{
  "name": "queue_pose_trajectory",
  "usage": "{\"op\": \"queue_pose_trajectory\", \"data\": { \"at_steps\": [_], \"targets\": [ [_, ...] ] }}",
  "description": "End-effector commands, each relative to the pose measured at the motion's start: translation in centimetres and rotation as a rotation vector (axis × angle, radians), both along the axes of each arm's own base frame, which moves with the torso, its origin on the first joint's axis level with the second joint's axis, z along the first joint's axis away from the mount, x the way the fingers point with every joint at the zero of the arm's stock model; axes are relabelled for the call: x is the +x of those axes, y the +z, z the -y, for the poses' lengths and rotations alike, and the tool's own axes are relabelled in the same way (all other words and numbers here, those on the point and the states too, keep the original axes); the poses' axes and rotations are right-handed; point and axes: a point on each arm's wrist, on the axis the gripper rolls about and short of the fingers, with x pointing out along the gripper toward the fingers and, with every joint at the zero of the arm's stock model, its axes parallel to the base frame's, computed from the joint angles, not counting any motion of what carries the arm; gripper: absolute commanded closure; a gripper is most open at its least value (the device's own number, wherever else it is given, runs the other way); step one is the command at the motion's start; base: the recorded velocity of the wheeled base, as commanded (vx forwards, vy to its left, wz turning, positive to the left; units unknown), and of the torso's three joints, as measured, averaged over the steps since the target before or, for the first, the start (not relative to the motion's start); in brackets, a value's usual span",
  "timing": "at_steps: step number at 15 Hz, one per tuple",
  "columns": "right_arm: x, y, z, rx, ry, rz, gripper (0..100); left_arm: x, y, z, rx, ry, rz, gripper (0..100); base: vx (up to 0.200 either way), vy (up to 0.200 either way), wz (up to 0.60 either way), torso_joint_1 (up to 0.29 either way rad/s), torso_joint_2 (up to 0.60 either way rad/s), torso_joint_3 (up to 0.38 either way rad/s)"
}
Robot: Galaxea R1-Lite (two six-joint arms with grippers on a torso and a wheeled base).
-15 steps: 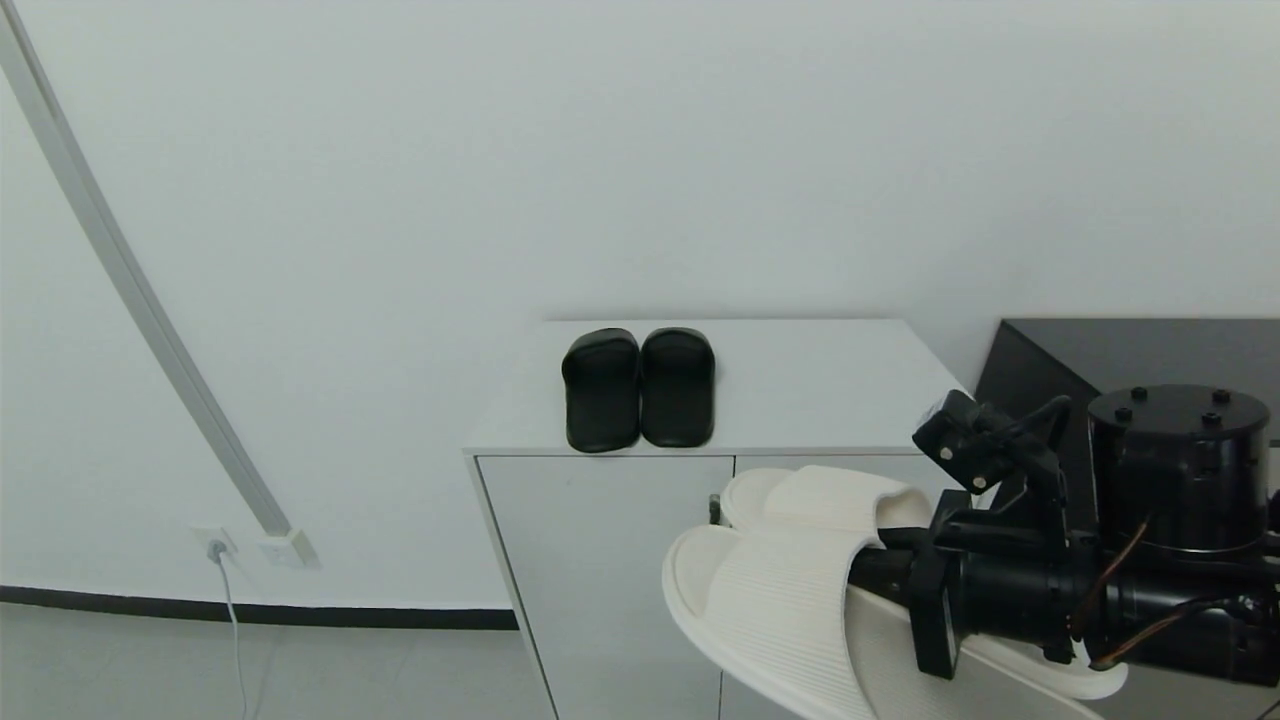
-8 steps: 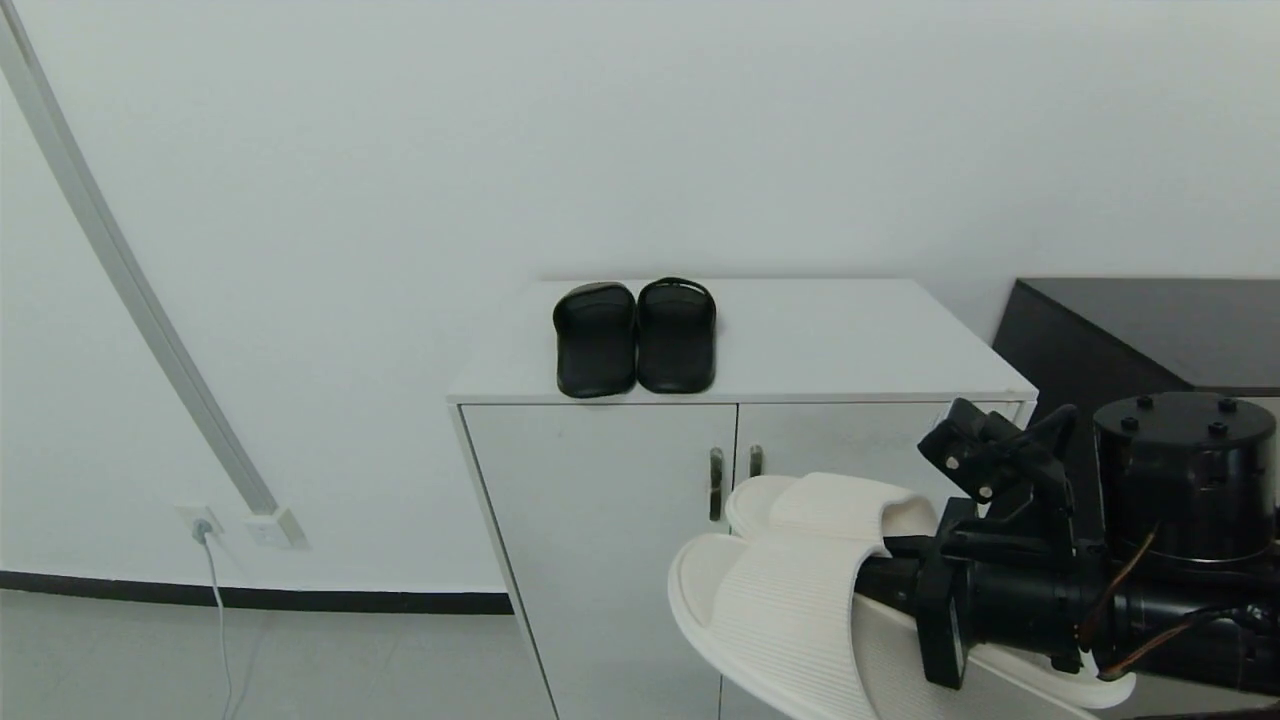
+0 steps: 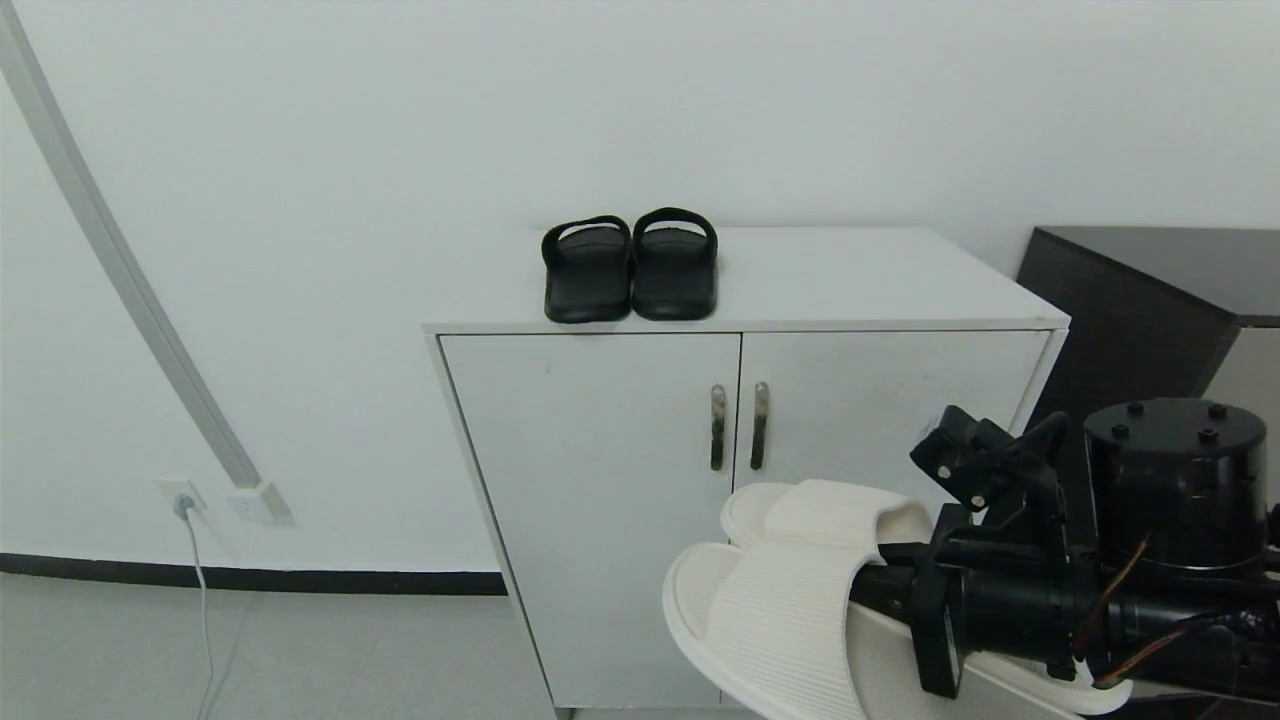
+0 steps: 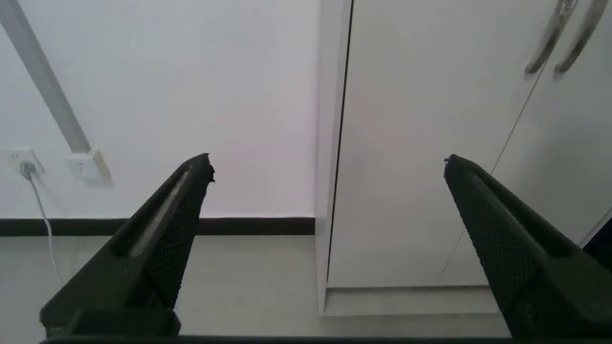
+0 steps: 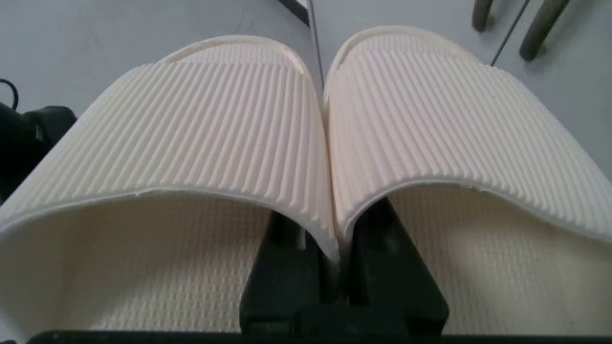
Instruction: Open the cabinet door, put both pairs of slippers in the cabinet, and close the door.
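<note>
Two pairs concern us. Our right gripper (image 5: 330, 272) is clamped on the adjoining straps of the white ribbed slippers (image 3: 790, 600), held before the shut cabinet (image 3: 600, 480); they look light, soft foam, likely to flex. The black slide slippers (image 3: 630, 265) sit side by side on the cabinet top (image 3: 860, 280), probably rubbery and grippy, best pinched by both straps together. Our left gripper (image 4: 327, 167) hangs spread wide, empty, facing the cabinet front.

env: looking like a home-style entryway | white two-door cabinet (image 3: 600, 480) standing against bare white wall (image 3: 700, 100) | black slippers (image 3: 630, 265) sitting on its top | cable hanging from wall socket (image 3: 180, 495) | black skirting (image 3: 250, 577) running along grey floor (image 3: 300, 650)
</note>
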Motion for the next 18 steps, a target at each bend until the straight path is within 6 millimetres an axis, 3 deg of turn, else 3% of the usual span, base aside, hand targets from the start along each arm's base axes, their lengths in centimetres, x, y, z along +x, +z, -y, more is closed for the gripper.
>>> {"op": "queue_pose_trajectory", "data": {
  "at_steps": [1, 11, 18],
  "targets": [
    [0.04, -0.22, -0.09, -0.006, 0.003, -0.008, 100, 0.00, 0.02, 0.00, 0.000, 0.000, 0.000, 0, 0.000, 0.000, 0.00, -0.134, 0.48, 0.330],
    [0.07, -0.92, -0.17, -0.023, 0.003, -0.027, 100, 0.01, -0.02, 0.01, 0.016, -0.003, -0.002, 0, 0.000, 0.000, 0.00, -0.087, 0.45, 0.364],
    [0.06, -1.20, -0.10, -0.032, 0.001, -0.032, 100, 0.01, -0.04, 0.02, 0.021, -0.011, -0.003, 0, 0.000, 0.000, 0.00, 0.000, 0.03, 0.026]
  ]
}}
